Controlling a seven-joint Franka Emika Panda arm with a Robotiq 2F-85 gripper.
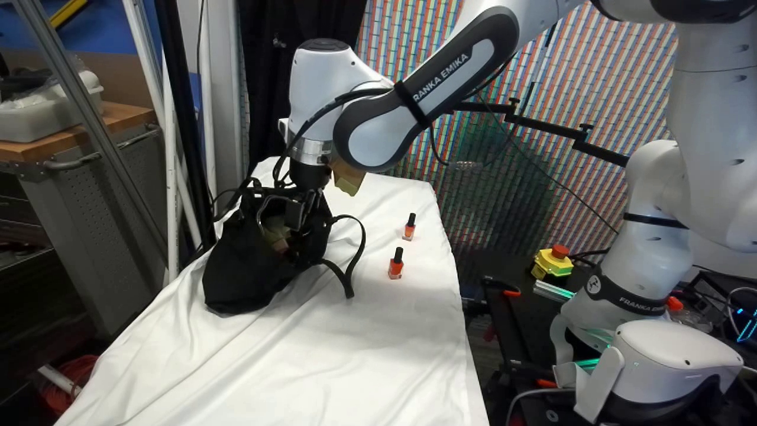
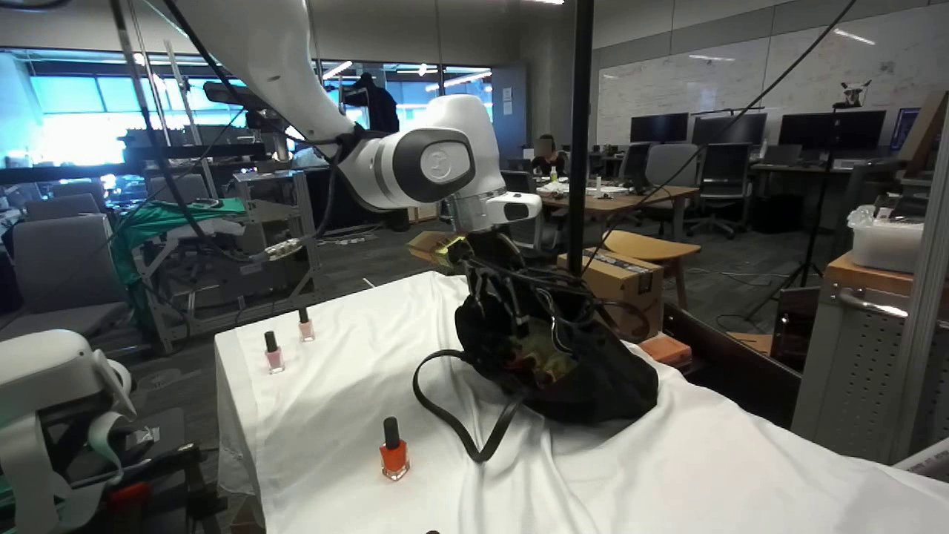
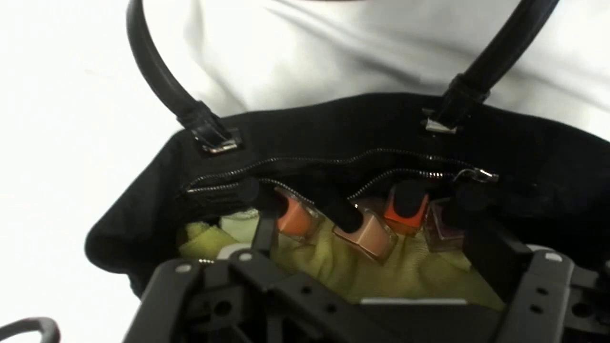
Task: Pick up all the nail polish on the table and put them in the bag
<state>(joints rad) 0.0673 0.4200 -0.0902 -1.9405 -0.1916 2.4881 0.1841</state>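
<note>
Gripper (image 3: 371, 233) (jaws apart) reaches into the bag (image 3: 324, 131).

In the wrist view, the top edge cut through a strap handle (image 3: 162, 81) and the right edge trimmed the bag (image 3: 329, 123), while the cap of the purplish nail polish (image 3: 441, 227) merged with the dark finger of the gripper (image 3: 371, 226). In an exterior view, only a dark tip (image 2: 433, 532) showed at the bottom edge, too little of it to identify, and the face of a seated person (image 2: 550, 162) was blurred.
</note>
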